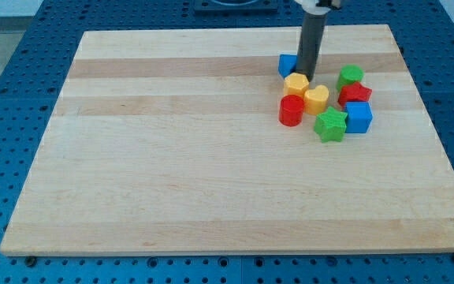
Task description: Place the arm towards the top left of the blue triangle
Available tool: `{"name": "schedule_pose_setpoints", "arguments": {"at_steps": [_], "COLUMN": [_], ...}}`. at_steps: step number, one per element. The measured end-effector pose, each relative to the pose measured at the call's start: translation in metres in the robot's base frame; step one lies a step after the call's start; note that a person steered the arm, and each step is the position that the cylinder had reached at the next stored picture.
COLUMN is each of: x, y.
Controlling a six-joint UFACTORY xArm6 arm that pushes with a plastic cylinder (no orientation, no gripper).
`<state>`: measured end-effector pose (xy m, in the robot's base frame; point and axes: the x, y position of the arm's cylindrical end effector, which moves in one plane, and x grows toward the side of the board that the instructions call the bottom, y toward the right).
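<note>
The blue triangle point(287, 65) lies near the view's top right of the wooden board point(172, 158), partly hidden behind the dark rod. My tip point(308, 78) sits just to the right of the blue triangle, at its lower right edge, touching or nearly touching it, and directly above the yellow hexagon-like block point(295, 84).
A cluster lies below and right of the tip: a yellow heart-shaped block point(317, 98), a red cylinder point(292, 110), a green star point(331, 125), a blue cube point(359, 117), a red block point(355, 94) and a green block point(351, 76).
</note>
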<state>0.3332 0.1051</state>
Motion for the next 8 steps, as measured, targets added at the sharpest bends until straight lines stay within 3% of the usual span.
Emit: {"name": "schedule_pose_setpoints", "arguments": {"at_steps": [2, 3, 5, 6, 8], "x": [0.001, -0.005, -0.112, -0.118, -0.043], "y": [-0.013, 0.019, 0.024, -0.026, -0.064]}}
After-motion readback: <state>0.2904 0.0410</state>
